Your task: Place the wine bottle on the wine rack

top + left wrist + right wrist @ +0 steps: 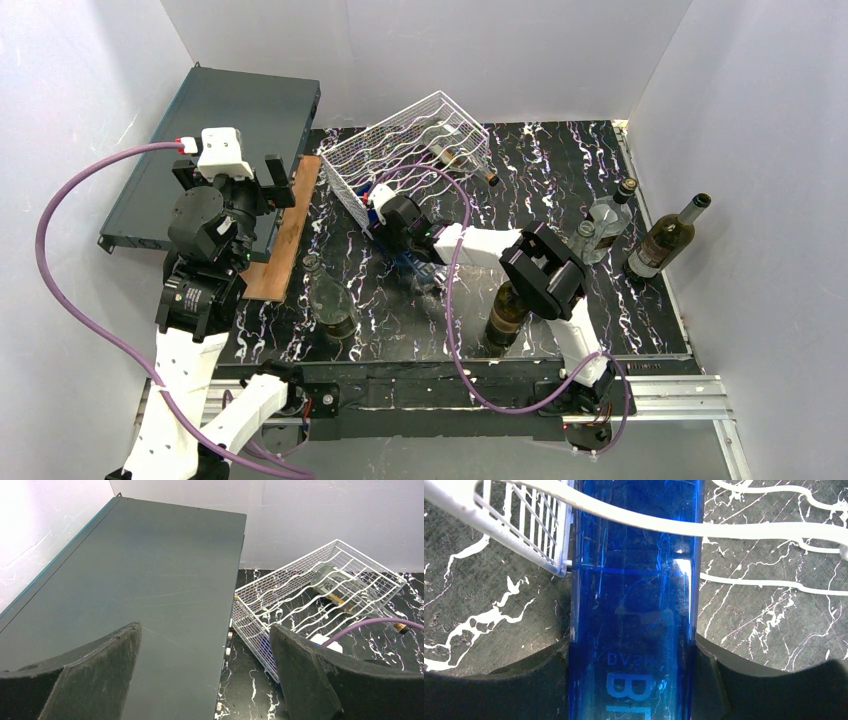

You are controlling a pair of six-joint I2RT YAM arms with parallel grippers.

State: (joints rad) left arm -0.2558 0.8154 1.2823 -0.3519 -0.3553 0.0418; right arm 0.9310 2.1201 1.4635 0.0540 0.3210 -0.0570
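Observation:
My right gripper (634,655) is opening around a blue glass wine bottle (634,595), one black finger (539,680) on each side. The bottle's far end passes under a wavy wire of the white wine rack (524,535), right beside the rack's corner. From above, the right gripper (400,225) sits at the near open side of the wine rack (410,140), which stands skewed on the marbled table, with the blue bottle (415,268) mostly hidden under the wrist. My left gripper (262,185) hangs open and empty over the dark grey box (150,580); the left gripper (205,627) frames the grey box.
Another bottle (455,155) lies inside the rack. A clear bottle (330,295) stands near the left arm, a dark one (508,315) under the right arm, and three more (605,225) (665,240) stand at the right. A wooden board (285,235) lies beside the grey box (230,130).

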